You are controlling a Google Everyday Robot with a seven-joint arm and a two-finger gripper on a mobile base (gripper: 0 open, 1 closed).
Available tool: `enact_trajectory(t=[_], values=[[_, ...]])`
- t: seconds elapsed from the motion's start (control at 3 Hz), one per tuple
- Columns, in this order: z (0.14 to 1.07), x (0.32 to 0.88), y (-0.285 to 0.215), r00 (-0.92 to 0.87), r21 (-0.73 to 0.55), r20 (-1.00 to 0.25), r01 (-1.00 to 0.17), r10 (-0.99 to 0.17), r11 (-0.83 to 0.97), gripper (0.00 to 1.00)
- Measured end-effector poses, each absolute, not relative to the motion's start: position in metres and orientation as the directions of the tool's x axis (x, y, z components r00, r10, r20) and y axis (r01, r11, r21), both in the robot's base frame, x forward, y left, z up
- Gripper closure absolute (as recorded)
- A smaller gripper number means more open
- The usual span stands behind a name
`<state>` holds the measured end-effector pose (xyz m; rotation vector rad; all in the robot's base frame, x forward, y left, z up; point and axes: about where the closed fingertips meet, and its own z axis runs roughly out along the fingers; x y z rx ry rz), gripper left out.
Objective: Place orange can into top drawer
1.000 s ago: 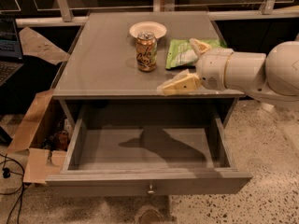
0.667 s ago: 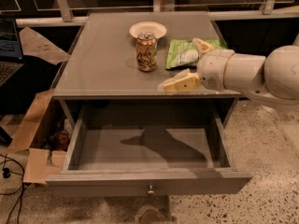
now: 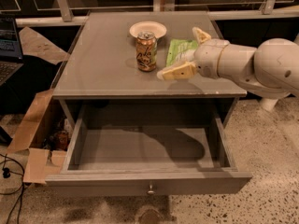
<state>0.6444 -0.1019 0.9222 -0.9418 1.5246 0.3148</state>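
Observation:
The orange can [image 3: 146, 52] stands upright on the grey table top [image 3: 103, 59], just in front of a small white plate. My gripper [image 3: 179, 53] is open and empty, hovering just to the right of the can above a green snack bag. One cream finger [image 3: 177, 72] points toward the can's lower right; the other finger [image 3: 201, 34] is farther back. The top drawer [image 3: 145, 183] is pulled fully open below the table top. It is empty, with a small round knob [image 3: 150, 189] on its front panel.
A white plate [image 3: 147, 29] sits behind the can. A green snack bag [image 3: 176, 50] lies under the gripper. An open cardboard box [image 3: 35, 139] stands on the floor at left, with a laptop [image 3: 8, 45] and cables beyond. A railing runs behind the table.
The gripper has shifted slightly toward the back of the table, staying open beside the can. The can and drawer have not moved.

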Motion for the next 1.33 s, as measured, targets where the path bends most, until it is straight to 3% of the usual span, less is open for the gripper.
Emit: enact_trajectory(t=[1.33], values=[[0.914,0.700,-0.048,0.063,-0.223,-0.957,-0.785,-0.283,0.578,0.00]])
